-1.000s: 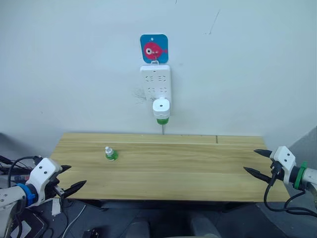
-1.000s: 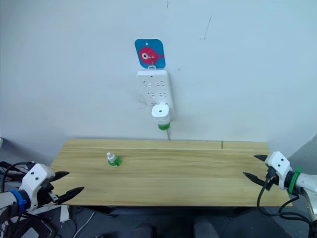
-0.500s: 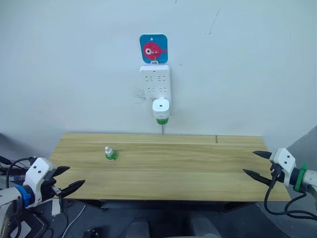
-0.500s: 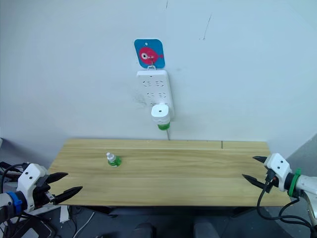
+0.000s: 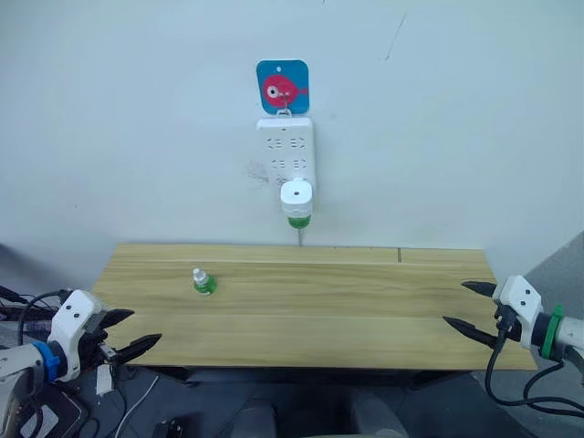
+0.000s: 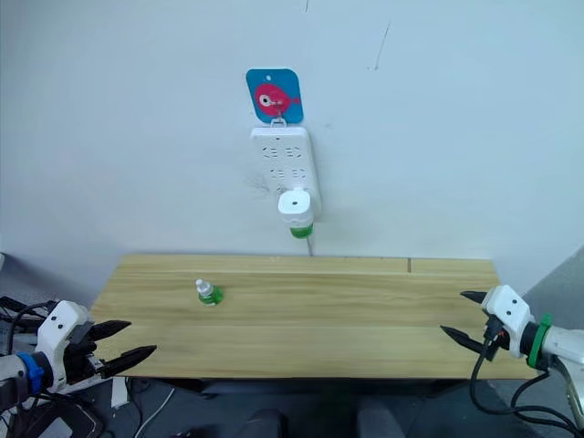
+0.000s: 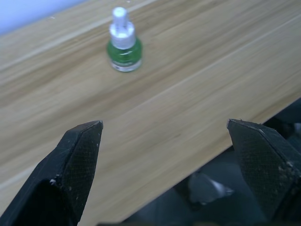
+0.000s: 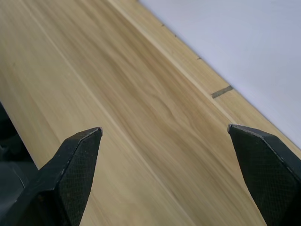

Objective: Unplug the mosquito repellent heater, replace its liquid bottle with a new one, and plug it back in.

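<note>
The white mosquito repellent heater (image 5: 296, 194) sits plugged into the bottom of a white power strip (image 5: 288, 148) on the wall, above the table's back edge. A green liquid bottle (image 5: 297, 222) hangs under it. A second small green bottle with a white cap (image 5: 202, 282) (image 7: 123, 41) stands upright on the left part of the wooden table (image 5: 347, 310). My left gripper (image 5: 146, 326) (image 7: 163, 123) is open at the table's near left corner, well short of that bottle. At the near right corner my right gripper (image 5: 453, 302) (image 8: 164, 128) is open over bare wood.
A blue hook plate with a red fish (image 5: 282, 88) holds the power strip. A cable (image 5: 299, 235) drops from the strip behind the table. Loose cables (image 5: 27, 306) lie below the table's left end.
Both grippers have barely moved. They stay open. The bottles and the heater have not moved.
</note>
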### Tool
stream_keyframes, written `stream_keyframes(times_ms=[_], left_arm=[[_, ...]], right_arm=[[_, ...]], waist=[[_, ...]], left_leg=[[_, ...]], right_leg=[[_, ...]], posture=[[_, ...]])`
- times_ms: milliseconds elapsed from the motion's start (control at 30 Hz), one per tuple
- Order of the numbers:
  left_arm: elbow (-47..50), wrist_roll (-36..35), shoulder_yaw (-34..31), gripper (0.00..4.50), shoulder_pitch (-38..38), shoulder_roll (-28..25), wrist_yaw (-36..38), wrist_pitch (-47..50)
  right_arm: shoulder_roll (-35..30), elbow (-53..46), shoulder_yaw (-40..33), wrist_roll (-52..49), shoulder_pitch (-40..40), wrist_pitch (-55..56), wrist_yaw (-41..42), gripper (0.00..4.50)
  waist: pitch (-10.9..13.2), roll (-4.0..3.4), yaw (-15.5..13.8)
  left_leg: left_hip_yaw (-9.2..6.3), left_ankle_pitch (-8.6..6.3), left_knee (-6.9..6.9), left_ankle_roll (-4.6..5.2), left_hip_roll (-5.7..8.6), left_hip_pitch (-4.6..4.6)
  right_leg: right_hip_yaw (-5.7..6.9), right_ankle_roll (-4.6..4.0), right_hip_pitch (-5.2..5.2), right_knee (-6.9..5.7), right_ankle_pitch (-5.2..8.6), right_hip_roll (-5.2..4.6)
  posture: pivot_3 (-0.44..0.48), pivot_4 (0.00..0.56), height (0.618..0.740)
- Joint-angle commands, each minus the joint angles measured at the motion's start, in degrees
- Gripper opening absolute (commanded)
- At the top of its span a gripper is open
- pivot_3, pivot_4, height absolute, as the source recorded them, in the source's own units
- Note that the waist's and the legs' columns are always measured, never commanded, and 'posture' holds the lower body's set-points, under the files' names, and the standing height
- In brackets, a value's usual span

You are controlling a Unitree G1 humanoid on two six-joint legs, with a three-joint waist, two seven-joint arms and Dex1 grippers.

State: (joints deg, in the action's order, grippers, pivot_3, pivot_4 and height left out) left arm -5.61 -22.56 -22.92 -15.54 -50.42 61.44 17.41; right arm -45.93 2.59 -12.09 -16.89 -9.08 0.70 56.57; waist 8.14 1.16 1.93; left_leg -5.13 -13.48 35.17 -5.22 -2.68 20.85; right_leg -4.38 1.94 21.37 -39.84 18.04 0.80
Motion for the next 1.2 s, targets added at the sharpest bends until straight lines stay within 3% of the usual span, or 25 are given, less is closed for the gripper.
stream_keyframes(times_ms=[33,233,333,400,733,867,1200], left_arm=[[4.03,-4.62,-3.09,4.50,4.50,-1.40,-1.13,5.73],[7.52,-10.71,-1.57,4.50,18.24,-0.35,-4.71,14.65],[7.04,-10.79,0.94,3.98,25.04,0.63,-5.54,15.75],[5.68,-9.87,3.23,3.38,29.59,1.60,-6.45,15.38],[-6.08,-5.22,11.82,3.38,48.15,10.60,-7.08,8.27],[-11.66,-4.16,13.18,3.38,52.96,13.14,-6.20,6.27],[-20.39,-1.54,16.15,3.38,60.59,17.17,-2.70,1.38]], right_arm=[[0.77,-8.33,-2.84,-4.53,0.79,-5.29,-2.62,4.47],[2.20,-25.37,-4.35,-11.87,2.64,-16.14,-8.54,4.47],[2.94,-32.14,-4.38,-14.96,3.83,-21.00,-12.05,4.50],[3.30,-35.29,-3.84,-16.30,4.79,-23.35,-13.89,4.50],[6.09,-46.26,-1.46,-20.26,9.83,-32.07,-23.79,4.50],[7.15,-49.42,-0.23,-21.34,10.98,-34.61,-26.93,4.50],[8.00,-52.24,1.01,-23.41,13.20,-37.75,-30.36,4.50]], waist=[[0.53,0.01,0.06],[1.84,0.02,0.24],[2.27,0.10,0.75],[2.52,0.12,1.38],[3.95,0.40,3.33],[4.38,0.28,4.06],[5.44,0.34,4.88]], left_leg=[[0.00,0.00,0.00,0.00,0.00,0.00],[-0.08,0.00,0.01,-0.01,0.01,0.09],[-0.25,0.00,0.01,-0.01,0.00,0.16],[-0.23,0.00,0.01,-0.02,0.01,0.16],[-0.28,0.00,0.05,-0.02,0.02,0.43],[-0.35,0.00,0.37,-0.01,0.02,1.15],[-0.38,-0.02,0.78,0.02,0.05,1.43]], right_leg=[[0.00,0.00,0.00,-0.02,0.00,0.00],[0.06,0.01,0.05,-0.05,-0.01,0.01],[0.20,0.01,0.05,-0.04,-0.01,0.02],[0.18,0.03,0.03,0.00,0.00,0.01],[0.22,0.03,0.23,0.01,-0.01,0.03],[0.30,-0.13,0.82,-0.10,-0.18,0.04],[0.35,0.02,0.85,-0.11,-0.27,0.03]], posture=[[-0.018,0.159,0.740],[-0.083,0.178,0.740],[-0.112,0.189,0.740],[-0.126,0.195,0.740],[-0.206,0.230,0.740],[-0.222,0.240,0.740],[-0.229,0.244,0.740]])
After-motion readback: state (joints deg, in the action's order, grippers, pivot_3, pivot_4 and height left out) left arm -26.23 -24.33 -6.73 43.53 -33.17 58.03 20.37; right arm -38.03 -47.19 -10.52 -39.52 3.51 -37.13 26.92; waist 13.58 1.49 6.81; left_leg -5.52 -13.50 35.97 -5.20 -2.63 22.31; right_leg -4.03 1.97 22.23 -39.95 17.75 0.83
